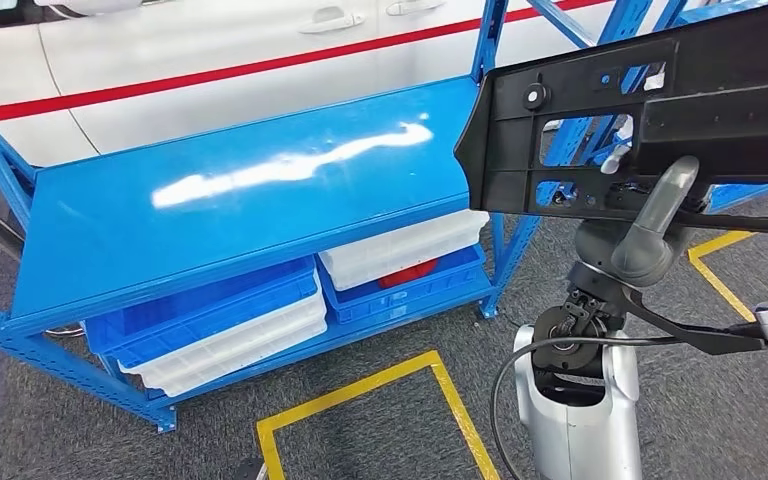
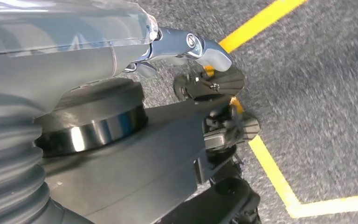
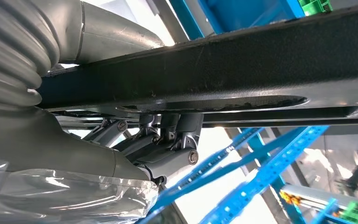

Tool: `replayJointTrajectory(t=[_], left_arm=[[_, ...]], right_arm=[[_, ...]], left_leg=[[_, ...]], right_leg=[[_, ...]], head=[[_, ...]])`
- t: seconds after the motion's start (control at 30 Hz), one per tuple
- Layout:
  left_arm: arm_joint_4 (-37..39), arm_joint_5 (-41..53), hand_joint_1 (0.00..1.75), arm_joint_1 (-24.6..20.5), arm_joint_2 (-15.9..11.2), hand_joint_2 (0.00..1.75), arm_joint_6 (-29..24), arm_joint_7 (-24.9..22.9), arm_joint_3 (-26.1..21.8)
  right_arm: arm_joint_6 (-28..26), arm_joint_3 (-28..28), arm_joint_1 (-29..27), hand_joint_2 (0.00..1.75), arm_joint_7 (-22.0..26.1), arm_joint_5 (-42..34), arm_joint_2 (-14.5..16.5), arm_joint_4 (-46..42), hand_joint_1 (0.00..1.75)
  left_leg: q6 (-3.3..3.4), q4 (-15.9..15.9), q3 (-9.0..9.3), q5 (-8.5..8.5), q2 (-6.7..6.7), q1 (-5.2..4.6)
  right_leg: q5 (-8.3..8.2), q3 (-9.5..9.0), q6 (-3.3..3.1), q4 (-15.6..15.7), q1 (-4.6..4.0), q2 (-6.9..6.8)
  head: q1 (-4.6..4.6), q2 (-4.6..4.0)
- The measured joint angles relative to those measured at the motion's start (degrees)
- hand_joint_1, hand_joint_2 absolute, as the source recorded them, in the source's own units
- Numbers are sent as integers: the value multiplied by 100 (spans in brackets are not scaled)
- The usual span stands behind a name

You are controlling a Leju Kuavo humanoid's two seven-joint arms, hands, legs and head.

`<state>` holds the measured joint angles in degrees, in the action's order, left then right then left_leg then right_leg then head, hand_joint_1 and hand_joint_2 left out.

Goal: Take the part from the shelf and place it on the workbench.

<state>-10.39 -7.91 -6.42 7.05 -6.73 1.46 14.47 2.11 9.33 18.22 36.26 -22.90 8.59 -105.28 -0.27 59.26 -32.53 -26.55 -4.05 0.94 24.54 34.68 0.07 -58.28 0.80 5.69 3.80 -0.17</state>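
- Holding the part [image 1: 650,110], a long black plastic panel with ribs and cut-outs, the right hand [image 1: 660,215] keeps it raised in the upper right of the head view, off the shelf.
- Right hand: grey thumb lies up across the panel's near face; in the right wrist view the darker fingers [image 3: 170,128] curl under the panel's lower edge. Closed on the part.
- Left hand [image 2: 200,65]: seen in the left wrist view above grey carpet [image 2: 326,93] with yellow floor tape [image 2: 272,168]. Fingers are stretched out, partly in front of dark robot parts. Nothing is visibly held.
- Shelf [image 1: 230,190]: blue steel rack, its glossy top deck bare, to the left of the part. The panel's left end overhangs the deck's right corner.
- Lower level: blue bins [image 1: 210,310] and white bins [image 1: 400,250] side by side; something red shows in the right blue bin.
- Behind the rack: white car body [image 1: 210,40] with a red stripe.
- More blue racking [image 3: 242,158] shows beyond the panel in the right wrist view.
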Motion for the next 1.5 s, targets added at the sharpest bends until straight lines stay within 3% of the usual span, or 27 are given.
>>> replayJointTrajectory(t=[0.03, 0.1, 0.17, 0.23, 0.3, 0.33, 0.4, 0.47, 0.53, 0.6, 0.67, 0.73, 0.8, 0.83, 0.87, 0.9, 0.97, 1.03, 1.1, 1.17, 1.23, 1.3, 1.33, 1.37, 1.4, 1.43, 1.5], left_arm=[[1, 9, 0, 5, -1, 175, 4, -4, 7], [2, 23, 0, 0, 6, 175, 11, -7, 33], [2, 26, 0, -7, 17, 175, 15, 8, 55], [2, 30, 0, 8, 20, 175, 19, 22, 68], [2, 34, 0, 29, 17, 175, 18, 24, 78], [2, 36, 0, 32, 15, 175, 16, 24, 80], [1, 42, 0, 24, 16, 175, 13, 24, 84], [1, 57, 0, 14, 17, 175, 12, 24, 87], [1, 76, 0, 12, 16, 175, 10, 21, 87], [1, 84, 0, 9, 17, 175, 4, 17, 87], [1, 83, 0, 5, 16, 175, -7, 22, 87], [1, 83, 0, 26, 14, 175, -14, 31, 87], [1, 83, 0, 62, 10, 175, -15, 33, 87], [1, 86, 0, 74, 8, 175, -15, 34, 87], [1, 91, 0, 78, 4, 175, -16, 34, 87], [1, 102, 0, 78, 1, 175, -19, 33, 87], [1, 132, 0, 77, -8, 175, -28, 28, 89], [1, 153, 0, 74, -15, 175, -33, 21, 91], [1, 164, 0, 60, -10, 175, -27, 17, 94], [1, 181, 0, 31, -4, 175, -15, 19, 97], [1, 198, 0, 19, -4, 175, -7, 21, 98], [1, 203, 0, 34, -7, 175, -5, 17, 99], [1, 204, 0, 38, -9, 175, -5, 14, 100], [1, 205, 0, 35, -10, 175, -5, 10, 101], [1, 209, 0, 26, -9, 175, -5, 4, 102], [1, 215, 0, 16, -9, 175, -7, -3, 104], [1, 225, 0, 0, -11, 175, -23, -14, 111]], right_arm=[[-10, -5, -15, 175, 1, 16, 1, -16, 175], [-32, -17, -61, 175, -3, 28, 2, -66, 175], [-49, -28, -93, 175, -1, 31, 1, -122, 175], [-67, -32, -123, 175, 2, 32, 0, -156, 175], [-80, -38, -177, 175, 3, 32, -2, -162, 175], [-83, -42, -198, 175, 3, 32, -3, -163, 175], [-83, -49, -215, 175, 5, 32, -4, -173, 175], [-85, -52, -209, 175, 14, 32, -4, -195, 175], [-93, -57, -203, 175, 36, 31, -5, -217, 175], [-111, -72, -204, 175, 60, 24, -7, -238, 175], [-141, -91, -207, 175, 78, 9, -4, -266, 175], [-174, -101, -221, 175, 90, -18, 7, -278, 175], [-191, -107, -274, 175, 120, -63, 16, -274, 175], [-191, -115, -315, 175, 149, -89, 18, -273, 175], [-188, -127, -360, 175, 186, -115, 21, -275, 175], [-185, -146, -403, 175, 219, -139, 29, -281, 175], [-180, -187, -477, 175, 268, -177, 58, -305, 175], [-175, -224, -534, 175, 290, -193, 87, -330, 175], [-169, -268, -588, 175, 285, -194, 96, -339, 175], [-157, -322, -620, 175, 274, -194, 96, -346, 175], [-134, -357, -623, 175, 270, -192, 96, -352, 175], [-112, -379, -631, 175, 269, -191, 96, -352, 175], [-105, -393, -640, 175, 269, -191, 96, -352, 175], [-102, -410, -644, 175, 271, -191, 96, -352, 175], [-101, -427, -647, 175, 278, -190, 97, -356, 175], [-103, -439, -648, 175, 288, -190, 99, -367, 175], [-114, -457, -648, 175, 321, -190, 117, -408, 175]], left_leg=[[13, -53, 19, -22, -31, -5], [62, -94, 28, 3, 91, -8], [137, -151, 48, 40, 241, 9], [184, -172, 54, 48, 401, 1], [197, -168, 48, 39, 571, -15], [196, -167, 48, 34, 652, -20], [182, -164, 61, 19, 796, -30], [145, -161, 88, -6, 911, -56], [90, -164, 113, -26, 1010, -82], [28, -170, 129, -44, 1092, -85], [-32, 5, 76, -190, 896, -62], [-70, 638, -190, -554, 568, -36], [-91, 1391, -544, -850, 456, -31], [-93, 1536, -625, -841, 444, -31], [-87, 1435, -593, -710, 431, -31], [-73, 1122, -461, -494, 392, -29], [-26, 321, -115, -123, 145, -14], [17, -50, 55, -33, -30, -16], [70, -90, 78, -23, 64, -27], [152, -160, 97, 28, 211, -10], [210, -207, 107, 55, 374, -6], [220, -209, 102, 50, 552, -16], [215, -208, 102, 44, 641, -18], [204, -207, 107, 36, 723, -19], [189, -206, 119, 24, 802, -18], [168, -203, 137, 9, 871, -19], [105, -191, 169, -32, 983, -49]], right_leg=[[-18, 35, 41, -6, 10, 66], [-43, 80, 116, -3, 34, 143], [98, 195, 165, -218, 20, -81], [435, 515, 197, -870, 6, -409], [650, 828, 221, -1502, 17, -520], [615, 852, 223, -1556, 22, -543], [303, 556, 202, -1029, 20, -632], [51, 137, 137, -257, -30, -879], [8, -5, 68, 36, -83, -980], [-23, 13, 10, 45, -77, -839], [-61, 10, -58, 83, -44, -711], [-87, 12, -112, 101, -28, -578], [-95, 24, -136, 94, -36, -420], [-96, 27, -138, 87, -40, -330], [-95, 27, -136, 75, -43, -240], [-93, 26, -132, 59, -43, -150], [-82, 41, -104, 10, -45, 16], [-91, 87, -33, -20, -27, 162], [-125, 129, 54, -8, -4, 281], [-47, 201, 106, -123, -20, 51], [279, 471, 142, -687, -29, -357], [609, 847, 190, -1463, 7, -504], [644, 943, 214, -1663, 30, -524], [570, 919, 233, -1633, 51, -546], [403, 762, 246, -1351, 68, -596], [209, 519, 249, -924, 77, -703], [-19, 116, 205, -194, 44, -955]], head=[[1, 0], [1, 0], [0, 0], [-1, 0], [-1, 0], [-1, 0], [0, 0], [0, 0], [0, 0], [0, 0], [1, 0], [1, 0], [1, 0], [1, 0], [1, 0], [1, 0], [1, 0], [1, 0], [1, 0], [0, 0], [-1, 0], [-1, 0], [-1, 0], [0, 0], [0, 0], [-1, 0], [0, 0]])
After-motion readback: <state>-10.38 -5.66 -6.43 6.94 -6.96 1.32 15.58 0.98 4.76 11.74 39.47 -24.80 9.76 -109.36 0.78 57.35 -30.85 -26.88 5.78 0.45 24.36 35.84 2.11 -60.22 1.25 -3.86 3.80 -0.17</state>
